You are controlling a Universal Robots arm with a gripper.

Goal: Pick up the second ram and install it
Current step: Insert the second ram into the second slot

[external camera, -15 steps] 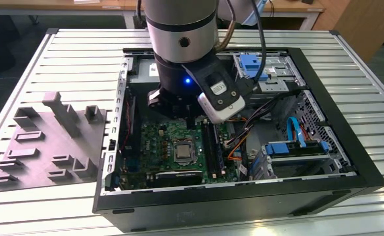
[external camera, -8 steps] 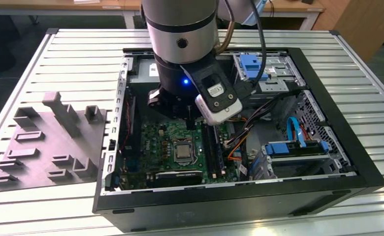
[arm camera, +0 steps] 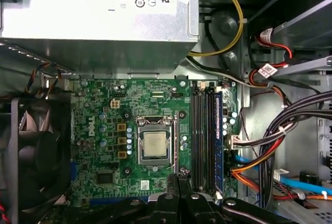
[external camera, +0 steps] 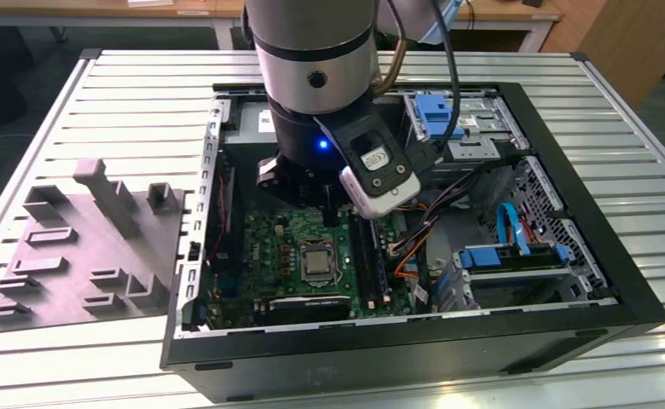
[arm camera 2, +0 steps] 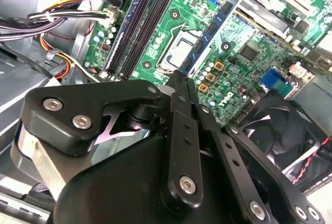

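My gripper (arm camera 2: 180, 76) hangs inside the open computer case (external camera: 583, 315), above the green motherboard (external camera: 275, 247) near the processor socket (arm camera: 154, 144). Its fingers are shut on the second ram (arm camera 2: 215, 29), a thin blue-green stick with black chips. In the second wrist view the stick runs out from the fingertips, over the board. The fingertips (arm camera: 179, 180) sit beside the long black memory slots (arm camera: 199, 136). Another blue stick (arm camera: 219, 141) stands seated in the slot farthest from the socket. The held stick is apart from the slots (arm camera 2: 140, 27).
A grey holder tray (external camera: 83, 247) lies on the slatted table at the exterior view's left. Inside the case are a black fan (arm camera: 31, 151), the power supply (arm camera: 98, 6), cable bundles (arm camera: 280, 130) beside the slots, and blue drive brackets (external camera: 515, 256).
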